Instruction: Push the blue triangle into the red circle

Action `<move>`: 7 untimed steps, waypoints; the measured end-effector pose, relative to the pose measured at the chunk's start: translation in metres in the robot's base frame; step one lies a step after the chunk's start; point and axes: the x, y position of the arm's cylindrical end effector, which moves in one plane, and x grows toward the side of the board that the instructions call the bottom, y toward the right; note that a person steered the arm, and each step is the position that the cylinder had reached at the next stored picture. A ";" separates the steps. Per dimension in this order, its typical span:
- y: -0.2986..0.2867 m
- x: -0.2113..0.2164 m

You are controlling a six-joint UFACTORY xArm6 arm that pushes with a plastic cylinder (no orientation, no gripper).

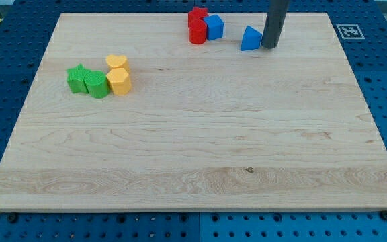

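Note:
The blue triangle point(250, 39) lies near the view's top, right of centre. My tip point(270, 46) stands right next to it, on its right side. The red circle point(197, 32) is a red cylinder to the left of the triangle, with a gap between them. It touches a blue cube point(213, 26) on its right and another red block point(197, 14) behind it.
At the view's left stands a cluster: a green star point(78, 78), a green rounded block point(97, 85), an orange hexagon block point(119, 81) and a yellow heart point(117, 62). The wooden board point(193, 148) lies on a blue perforated table. A marker tag point(349, 30) sits at top right.

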 end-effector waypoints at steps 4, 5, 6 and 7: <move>-0.050 -0.005; -0.065 -0.005; -0.087 -0.005; -0.102 -0.005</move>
